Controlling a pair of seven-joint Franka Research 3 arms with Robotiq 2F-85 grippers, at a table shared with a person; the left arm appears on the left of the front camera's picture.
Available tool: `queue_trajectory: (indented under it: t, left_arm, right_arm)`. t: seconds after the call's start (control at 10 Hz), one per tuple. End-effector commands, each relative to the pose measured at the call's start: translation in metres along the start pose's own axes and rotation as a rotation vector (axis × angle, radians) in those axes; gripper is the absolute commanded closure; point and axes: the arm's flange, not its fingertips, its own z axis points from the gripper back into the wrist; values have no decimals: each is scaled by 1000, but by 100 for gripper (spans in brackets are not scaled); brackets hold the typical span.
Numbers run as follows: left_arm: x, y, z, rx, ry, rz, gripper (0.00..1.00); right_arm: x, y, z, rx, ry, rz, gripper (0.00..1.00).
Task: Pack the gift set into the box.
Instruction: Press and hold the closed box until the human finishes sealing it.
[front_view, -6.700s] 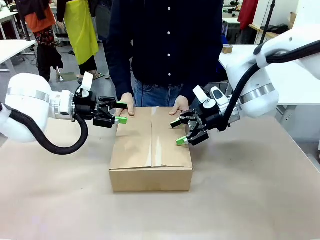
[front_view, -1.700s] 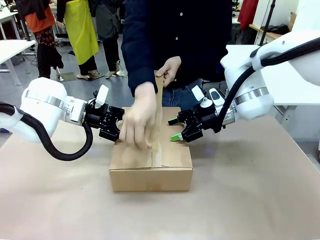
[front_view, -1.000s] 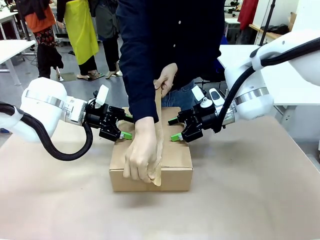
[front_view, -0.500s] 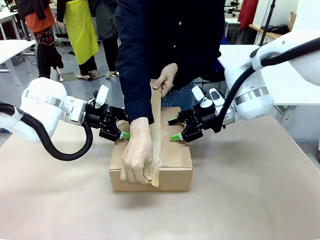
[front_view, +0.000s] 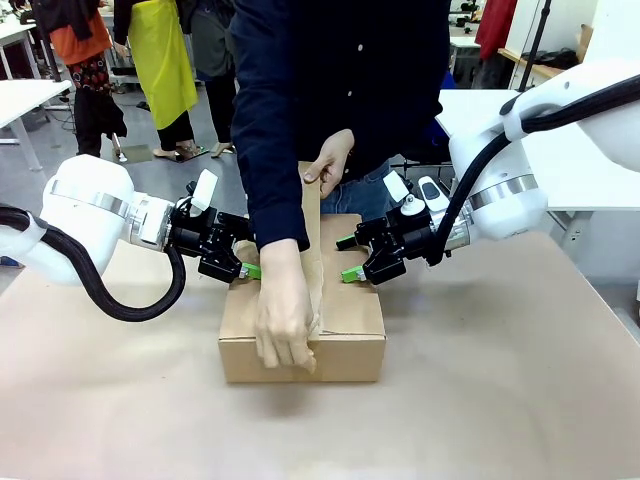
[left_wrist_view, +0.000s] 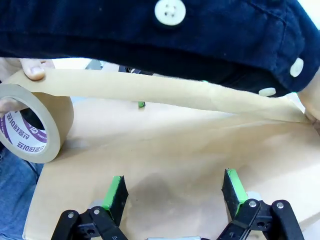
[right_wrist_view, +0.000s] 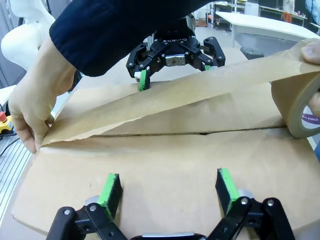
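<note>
We see the box (front_view: 302, 322) closed on the table (front_view: 500, 380), midway between our two arms, its top flaps folded shut with the seam running toward the person. Our left gripper (front_view: 243, 259) sits at the box's left top edge, fingers spread apart and holding nothing; in the left wrist view its green pads (left_wrist_view: 116, 192) hover wide over the cardboard. Our right gripper (front_view: 347, 259) sits at the right top edge, likewise spread and empty, its pads (right_wrist_view: 226, 186) apart above the flap in the right wrist view, with the left gripper facing it across the lid.

The person leans over the box from the far side. One hand (front_view: 284, 318) presses the end of a strip of brown tape (front_view: 312, 240) down at the near edge of the lid; the other hand (front_view: 330, 160) holds the tape roll (left_wrist_view: 35, 127) raised above the far edge, so the strip slopes taut over the seam. The gift set is not visible with the flaps shut; we cannot tell what lies inside
</note>
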Motion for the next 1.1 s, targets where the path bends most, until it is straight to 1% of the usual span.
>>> queue_trajectory:
  t: [0.0, 1.0]
  left_arm:
    - [-3, -1, 0, -15, 4, -2, 0]
    - [-3, -1, 0, -15, 4, -2, 0]
  right_arm:
    - [-4, 2, -1, -8, -4, -1, 0]
    - [-4, 2, -1, -8, -4, -1, 0]
